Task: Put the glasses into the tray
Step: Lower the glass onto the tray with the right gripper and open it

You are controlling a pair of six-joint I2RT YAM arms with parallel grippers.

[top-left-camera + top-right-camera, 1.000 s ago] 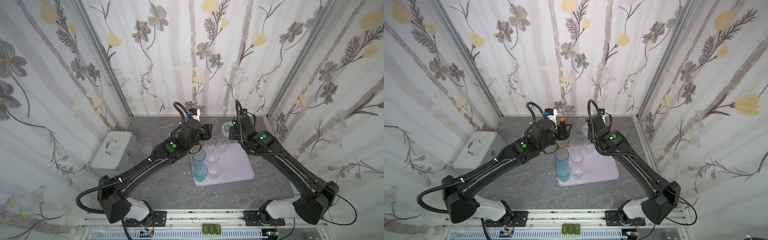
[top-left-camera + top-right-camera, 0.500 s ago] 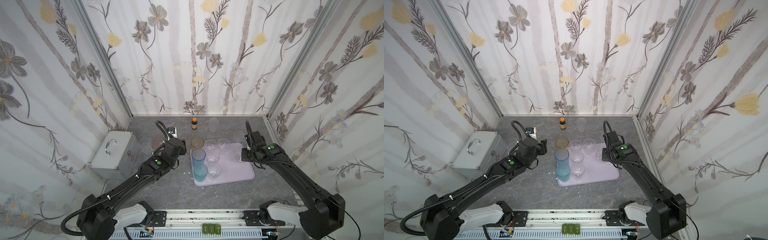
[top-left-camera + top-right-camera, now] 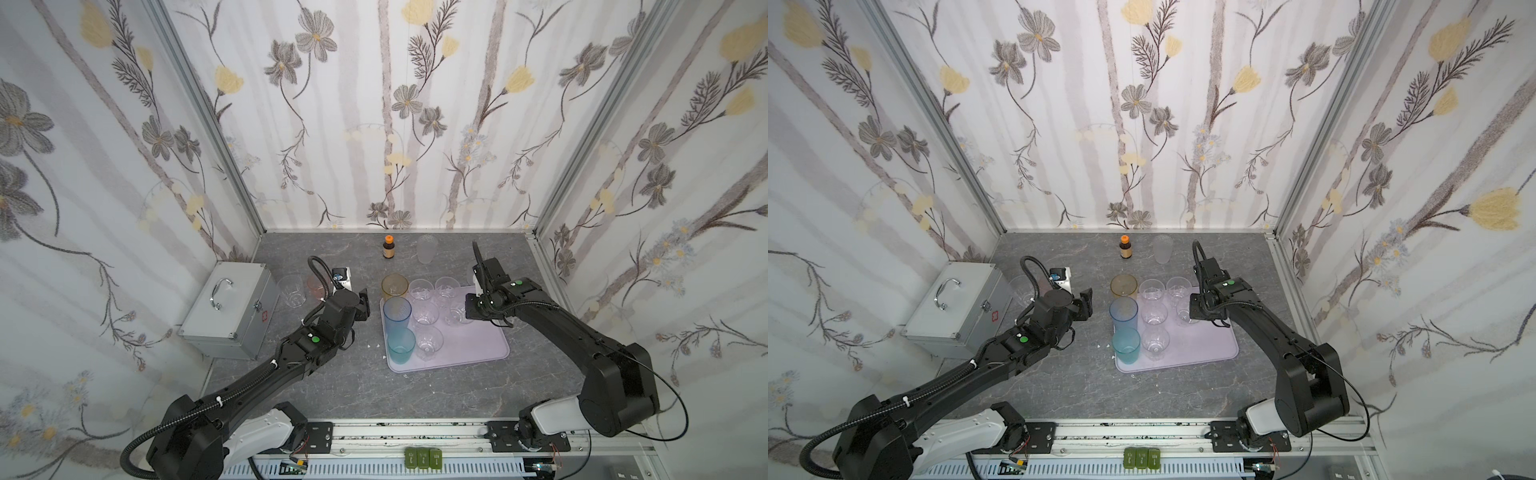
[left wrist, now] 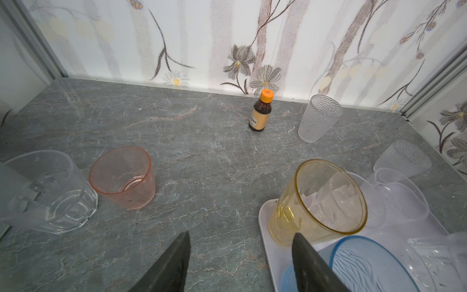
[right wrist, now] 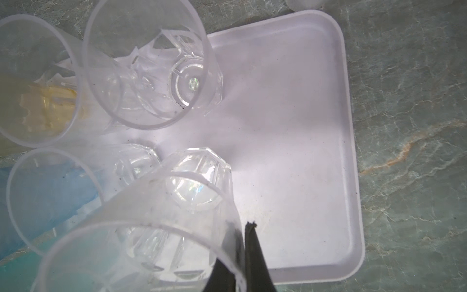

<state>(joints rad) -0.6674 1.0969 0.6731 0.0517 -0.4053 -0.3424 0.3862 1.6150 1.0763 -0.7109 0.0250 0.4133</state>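
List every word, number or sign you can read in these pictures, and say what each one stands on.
Nothing here can be read outright.
Small brown bottle: tan label with dark print, too blurred to read.
Silver case: small red mark near its front edge, too small to make out.
Green blocks on the front rail: tiny pale marks, too small to read.

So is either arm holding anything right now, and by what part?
The right gripper pinches a clear glass by its rim, one finger inside. The left gripper is open and empty.
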